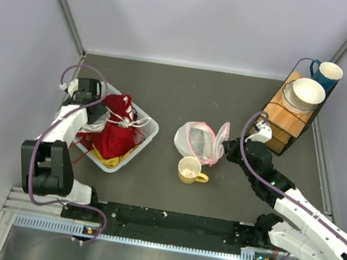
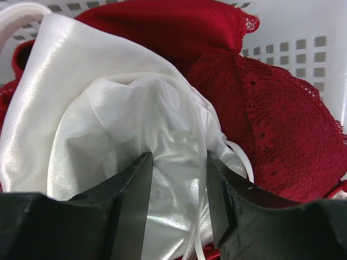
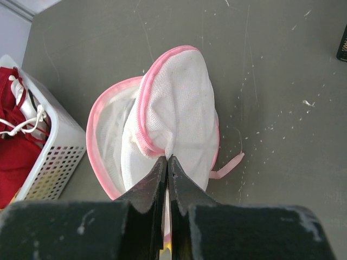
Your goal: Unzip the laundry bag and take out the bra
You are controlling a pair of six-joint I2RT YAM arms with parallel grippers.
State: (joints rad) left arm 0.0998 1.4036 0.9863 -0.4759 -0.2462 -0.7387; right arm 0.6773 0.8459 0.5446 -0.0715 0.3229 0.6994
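Observation:
The laundry bag [image 1: 196, 140] lies unzipped mid-table, white mesh with pink zipper trim, its flap standing up. My right gripper [image 1: 227, 144] is shut on the mesh of that flap [image 3: 179, 97] just under the pink trim, fingertips together [image 3: 167, 158]. The bag's inside looks empty. The bra [image 2: 108, 108], shiny white with thin straps, lies on the red clothes in the white basket. My left gripper [image 1: 96, 116] hangs low over it, jaws apart [image 2: 179, 156] with the white fabric lying between and below the fingers.
The white slatted basket [image 1: 148, 134] at the left holds red clothes [image 1: 113, 135] and a yellow cloth [image 1: 114, 160]. A yellow mug [image 1: 189, 170] stands just in front of the bag. A wooden rack [image 1: 289, 118] with a bowl [image 1: 307, 93] and a blue mug [image 1: 327, 74] is at the back right.

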